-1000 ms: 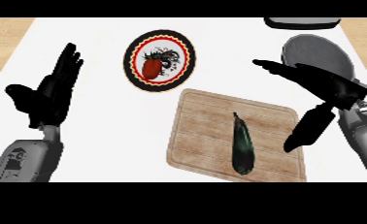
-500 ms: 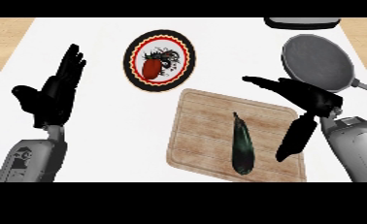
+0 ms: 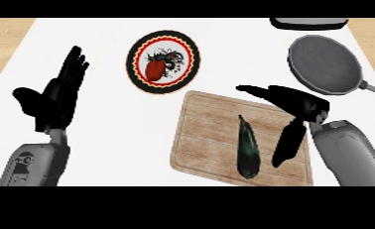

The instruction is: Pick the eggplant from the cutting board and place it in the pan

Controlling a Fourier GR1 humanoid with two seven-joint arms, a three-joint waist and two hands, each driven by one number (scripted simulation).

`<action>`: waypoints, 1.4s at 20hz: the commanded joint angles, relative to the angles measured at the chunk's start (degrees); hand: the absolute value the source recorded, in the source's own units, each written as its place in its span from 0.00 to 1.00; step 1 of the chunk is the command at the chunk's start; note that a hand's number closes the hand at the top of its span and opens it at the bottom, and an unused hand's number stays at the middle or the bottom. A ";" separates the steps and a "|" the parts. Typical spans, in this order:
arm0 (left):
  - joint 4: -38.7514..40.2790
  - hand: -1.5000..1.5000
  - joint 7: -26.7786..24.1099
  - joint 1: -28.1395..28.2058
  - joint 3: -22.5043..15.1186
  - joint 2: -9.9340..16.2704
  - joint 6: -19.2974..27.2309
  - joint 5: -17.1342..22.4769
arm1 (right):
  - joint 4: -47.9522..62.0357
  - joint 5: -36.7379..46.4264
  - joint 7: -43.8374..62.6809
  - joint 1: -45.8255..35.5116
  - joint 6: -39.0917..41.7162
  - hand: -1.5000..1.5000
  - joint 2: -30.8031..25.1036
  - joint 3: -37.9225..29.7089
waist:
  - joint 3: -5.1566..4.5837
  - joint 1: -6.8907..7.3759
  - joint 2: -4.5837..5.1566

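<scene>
Head view. We take the wooden cutting board (image 3: 219, 139) as our landmark; it lies on the white worktop (image 3: 95, 34), low and right of centre, slightly rotated.

The eggplant (image 3: 247, 147), dark green-black and elongated, lies flat on the right half of the board, its narrow stem end pointing away from us and its thicker end near the board's near edge. It rests on the board and nothing touches it.

Our right hand (image 3: 296, 106) is over the board's right portion, just beside the eggplant and apart from it. The hand is spread open: the fingers (image 3: 260, 92) extend left along the board's far edge, while the thumb (image 3: 288, 143) points down along the board's right side, parallel to the eggplant. The hand holds nothing. The grey right forearm (image 3: 344, 151) enters past the board's right edge.

The pan (image 3: 326, 63), round, grey and holding nothing, sits beyond the board's far right corner, its handle running off to the right. A dark object (image 3: 307, 23), cut by the frame, lies beyond the pan.

A plate (image 3: 165, 68) with a black rim, a red and yellow border and a red item at its centre sits beyond the board's far left corner.

Our left hand (image 3: 55, 99) rests well left of the board, open, fingers straight and pointing up, above its grey left forearm (image 3: 33, 161).
</scene>
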 commanded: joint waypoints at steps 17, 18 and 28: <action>-0.16 0.50 -2.13 2.11 2.75 -1.64 -2.54 -2.11 | 5.19 15.47 -3.45 -1.42 7.85 0.00 3.44 0.64 | -0.01 -0.01 0.00; -3.22 0.50 2.07 1.65 3.18 -0.59 -3.02 -1.17 | 6.14 19.71 -5.29 0.95 2.74 0.00 6.36 5.38 | 0.01 0.09 0.00; 1.04 0.50 2.11 -2.46 5.52 -0.13 -4.59 -0.67 | 13.54 26.65 -12.01 2.86 1.33 0.00 7.45 7.70 | 0.01 0.02 0.06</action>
